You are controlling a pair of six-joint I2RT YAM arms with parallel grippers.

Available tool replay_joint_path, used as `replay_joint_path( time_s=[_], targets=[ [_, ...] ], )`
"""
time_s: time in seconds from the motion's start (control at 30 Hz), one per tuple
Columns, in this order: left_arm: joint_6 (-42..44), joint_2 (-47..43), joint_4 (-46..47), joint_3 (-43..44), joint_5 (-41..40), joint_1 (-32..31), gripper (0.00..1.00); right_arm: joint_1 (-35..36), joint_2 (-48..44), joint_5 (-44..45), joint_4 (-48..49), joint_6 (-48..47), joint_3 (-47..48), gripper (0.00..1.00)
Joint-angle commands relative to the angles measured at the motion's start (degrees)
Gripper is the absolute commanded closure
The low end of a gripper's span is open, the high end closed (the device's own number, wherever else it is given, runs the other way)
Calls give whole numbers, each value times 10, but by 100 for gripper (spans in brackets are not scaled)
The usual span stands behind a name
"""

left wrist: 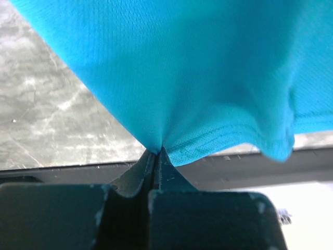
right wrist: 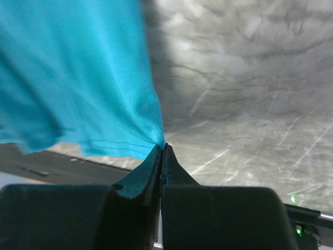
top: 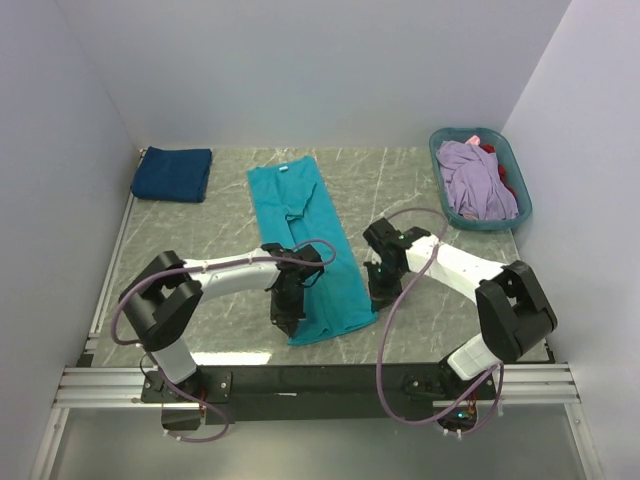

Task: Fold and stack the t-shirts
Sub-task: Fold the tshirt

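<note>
Navy t-shirt (top: pixel 172 173) folded, sitting at 10 o'clock on tabletop (top: pixel 200 235). Left gripper (left wrist: pixel 155 154) pressed together, pinching hem of teal t-shirt (top: pixel 303 225) at its 7 o'clock corner. Teal t-shirt laid out as long strip mid-tabletop, collar toward 12. Right gripper (right wrist: pixel 162 148) clamped on same hem at 5 o'clock corner. Basket (top: pixel 490 225) at 2 o'clock: lavender t-shirt (top: pixel 475 180) heaped inside, red t-shirt (top: pixel 489 150) peeking out beside it.

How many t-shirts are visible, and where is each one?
4. The navy t-shirt lies folded at the far left; the teal t-shirt lies in the centre; the lavender t-shirt and red t-shirt are in the basket, which may hide more.
</note>
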Motion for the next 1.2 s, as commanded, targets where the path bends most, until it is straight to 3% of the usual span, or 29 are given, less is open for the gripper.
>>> replay_joint_path(
  time_s=[0.0, 0.27, 0.5, 0.87, 1.17],
  targets=[
    [15, -41, -2, 10, 17, 24, 99, 2, -21, 17, -38, -16, 75, 100],
    [58, -73, 18, 58, 1, 147, 99, -4, 67, 51, -23, -10, 266, 100],
    [96, -81, 81, 104, -76, 247, 99, -14, 146, 85, 31, -12, 380, 100],
    [159, -50, 192, 131, -174, 291, 99, -36, 225, 88, 113, -45, 467, 100],
    [194, 6, 239, 146, -182, 314, 99, -50, 275, 74, 168, -55, 490, 100]
  ],
)
